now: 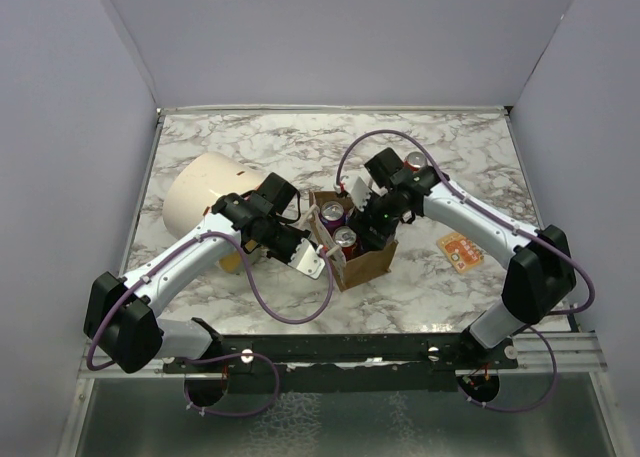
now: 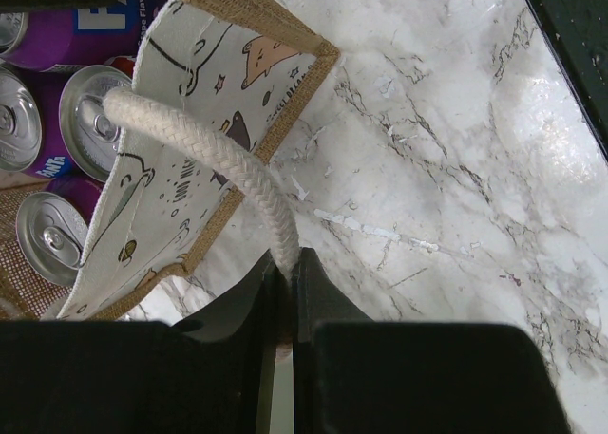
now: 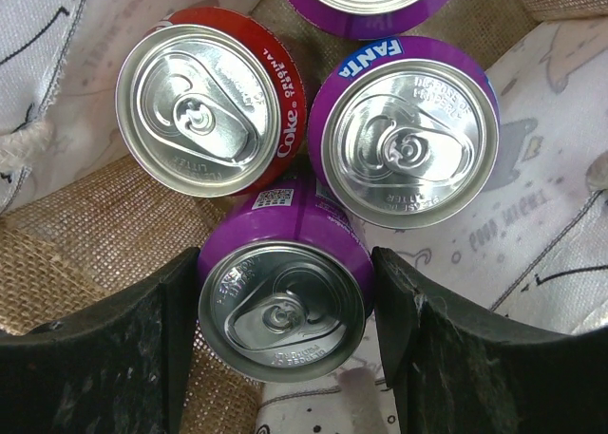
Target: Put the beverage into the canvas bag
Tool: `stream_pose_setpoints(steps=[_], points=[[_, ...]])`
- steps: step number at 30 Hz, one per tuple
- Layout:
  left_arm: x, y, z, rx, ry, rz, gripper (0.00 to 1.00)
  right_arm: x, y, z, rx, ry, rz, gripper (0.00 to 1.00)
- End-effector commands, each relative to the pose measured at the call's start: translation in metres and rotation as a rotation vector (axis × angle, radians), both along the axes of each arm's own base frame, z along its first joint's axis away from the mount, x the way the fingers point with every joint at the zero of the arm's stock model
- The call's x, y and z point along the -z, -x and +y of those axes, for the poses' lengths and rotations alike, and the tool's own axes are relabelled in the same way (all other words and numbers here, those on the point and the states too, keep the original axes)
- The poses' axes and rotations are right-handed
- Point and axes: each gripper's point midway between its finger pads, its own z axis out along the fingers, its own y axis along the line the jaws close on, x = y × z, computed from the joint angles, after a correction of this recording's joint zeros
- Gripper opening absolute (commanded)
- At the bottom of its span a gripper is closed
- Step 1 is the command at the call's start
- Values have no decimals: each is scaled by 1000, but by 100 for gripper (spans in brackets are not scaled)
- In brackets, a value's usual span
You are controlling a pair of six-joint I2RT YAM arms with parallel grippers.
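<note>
The canvas bag (image 1: 365, 265) is a small tan tote standing mid-table with several cans upright in it. My left gripper (image 1: 312, 262) is at its left side, shut on a cream rope handle (image 2: 209, 149) that it pinches between its fingers (image 2: 323, 292), pulling the printed bag wall (image 2: 171, 168) outward. My right gripper (image 1: 368, 222) reaches down into the bag; its fingers (image 3: 161, 330) press both sides of a purple can (image 3: 282, 306). Beside it inside the bag stand a red Coke can (image 3: 204, 106) and a purple Fanta can (image 3: 408, 140).
A large cream cylinder (image 1: 205, 202) lies left of the bag, behind my left arm. An orange packet (image 1: 459, 249) lies right of the bag. Another can (image 1: 414, 161) stands behind my right arm. Grey walls enclose the marble table (image 1: 450, 147).
</note>
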Motion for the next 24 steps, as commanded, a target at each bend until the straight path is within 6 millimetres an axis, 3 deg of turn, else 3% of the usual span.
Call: stream_pose_setpoints(steps=[1, 10, 24], points=[[1, 5, 0, 19, 4, 16, 0, -10, -1, 4, -32, -42, -57, 10], [0, 6, -1, 22, 8, 17, 0, 0, 4, 1, -50, -31, -42, 15], [-2, 7, 0, 23, 11, 11, 0, 16, 9, 3, -90, -34, -27, 34]])
